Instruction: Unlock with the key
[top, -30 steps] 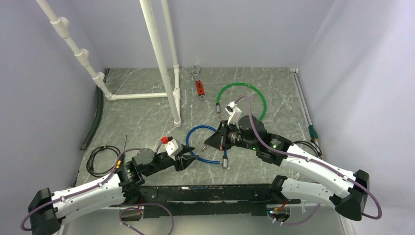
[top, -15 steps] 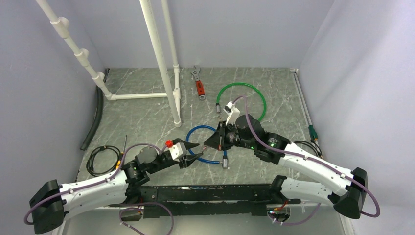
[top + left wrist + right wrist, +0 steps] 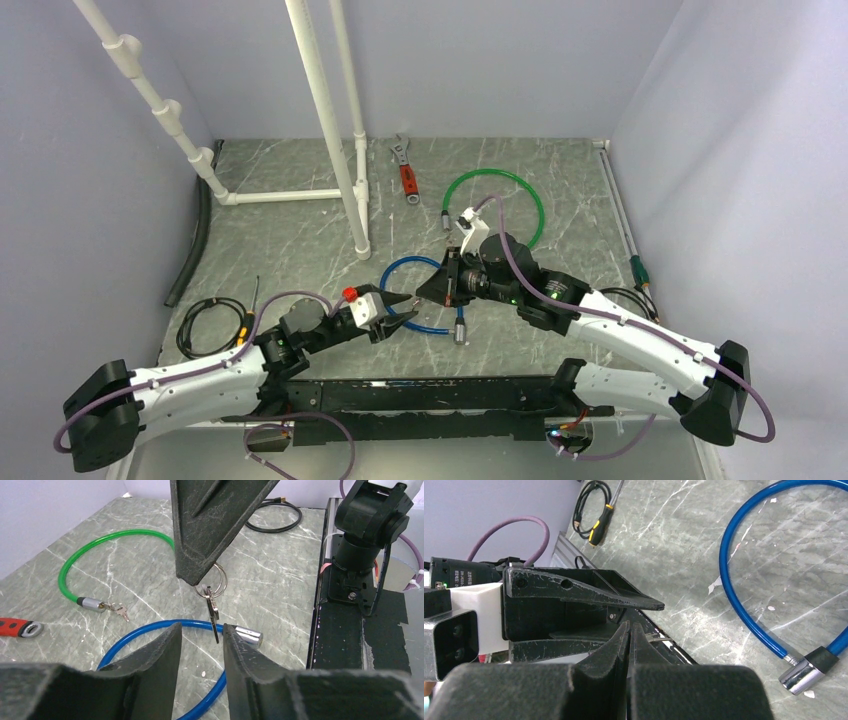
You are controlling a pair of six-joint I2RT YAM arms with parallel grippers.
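The right tool (image 3: 199, 575) is pinched fully shut on the ring of the key (image 3: 213, 611), which dangles blade-down above the bench (image 3: 280, 565). The left tool (image 3: 402, 310) sits about half open at the key's 6 o'clock, gripping nothing (contact unclear). The blue cable (image 3: 145, 635) loops beneath, and the green cable (image 3: 100, 535) lies at 10 o'clock.

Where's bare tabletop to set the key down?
Bare marble left of centre, between white pipe frame, black hose and coiled black cable; also back right, between green cable lock and wall rail. Crowded around the blue cable lock, where the left gripper meets the right gripper holding the key.
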